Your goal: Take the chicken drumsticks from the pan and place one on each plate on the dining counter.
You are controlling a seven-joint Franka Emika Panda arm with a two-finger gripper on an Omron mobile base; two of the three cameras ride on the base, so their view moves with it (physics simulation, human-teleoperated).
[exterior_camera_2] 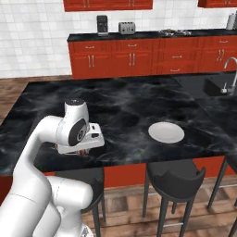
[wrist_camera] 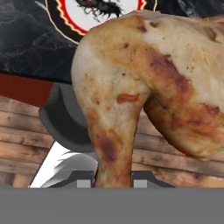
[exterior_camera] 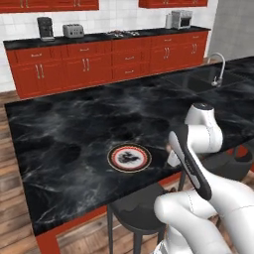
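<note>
Drumstick in grip at the near edge of the dining counter.

Gripper point(wrist_camera: 113, 183) closed on a golden-brown chicken drumstick point(wrist_camera: 148, 87), narrow end pinched between the tips, bulk looming close to the lens. Arm point(exterior_camera_2: 46, 139) arched up from the base, elbow bent, hand point(exterior_camera_2: 79, 139) held level at the near edge of the dining counter point(exterior_camera: 74, 129), above a dark stool point(exterior_camera: 134, 211). Beyond, dark-rimmed plate point(exterior_camera: 129, 158) with red-gold band flat on the marble, near the edge. White plate point(exterior_camera_2: 165, 132) further right. Red cabinets point(exterior_camera: 99, 62) along the far wall.
</note>
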